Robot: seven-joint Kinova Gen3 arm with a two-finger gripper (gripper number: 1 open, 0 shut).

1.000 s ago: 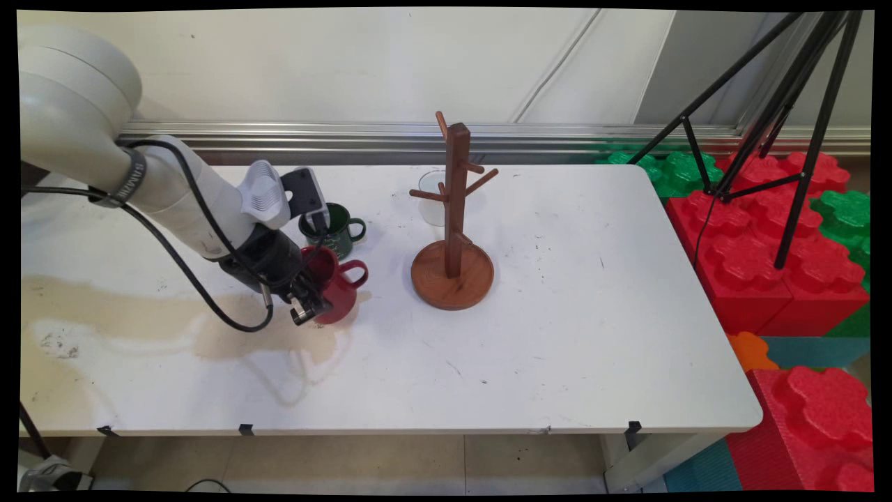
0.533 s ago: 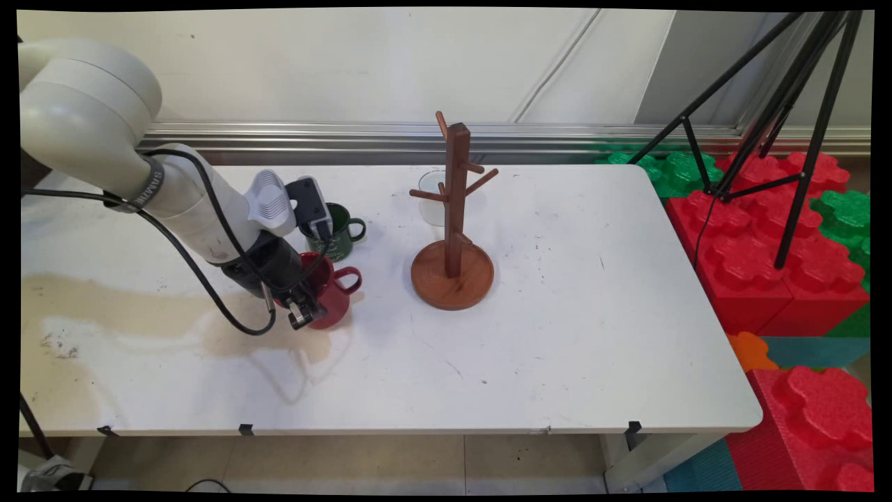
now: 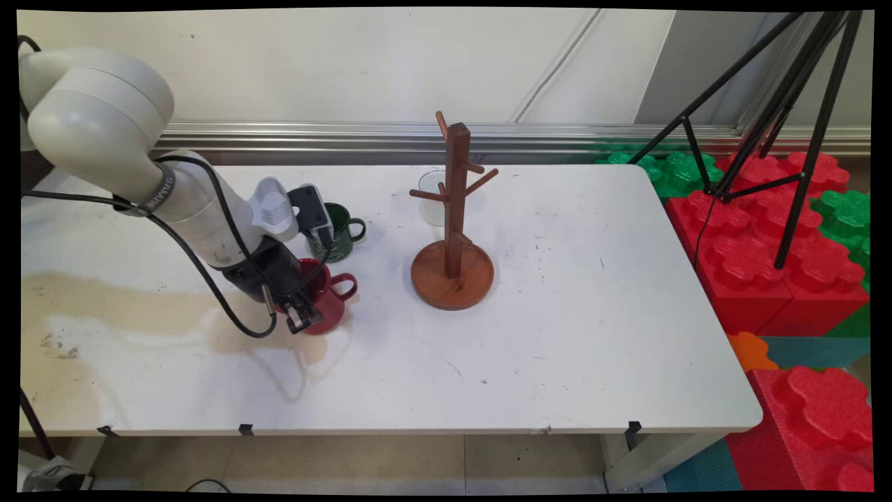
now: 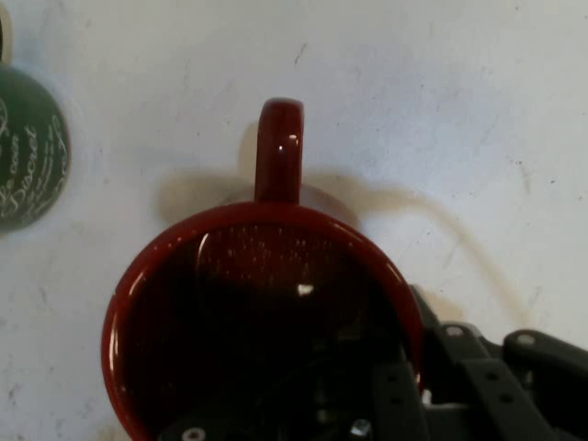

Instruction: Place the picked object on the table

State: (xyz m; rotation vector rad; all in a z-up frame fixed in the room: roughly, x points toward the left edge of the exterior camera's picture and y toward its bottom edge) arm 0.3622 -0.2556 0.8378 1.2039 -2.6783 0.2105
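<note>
Red mug [image 3: 326,296] stands on the worktop [image 3: 557,335] toward its left, handle pointing at the wooden mug tree [image 3: 453,237], and my end effector [image 3: 301,315] clamps its rim, one finger inside the cup and one outside. Just behind it sits a green mug [image 3: 338,230]; a clear glass [image 3: 432,199] stands behind the tree.

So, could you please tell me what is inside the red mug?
In the hand view, the red mug looks dark and empty apart from one finger of the hand reaching over its rim; that finger covers part of the bottom.
</note>
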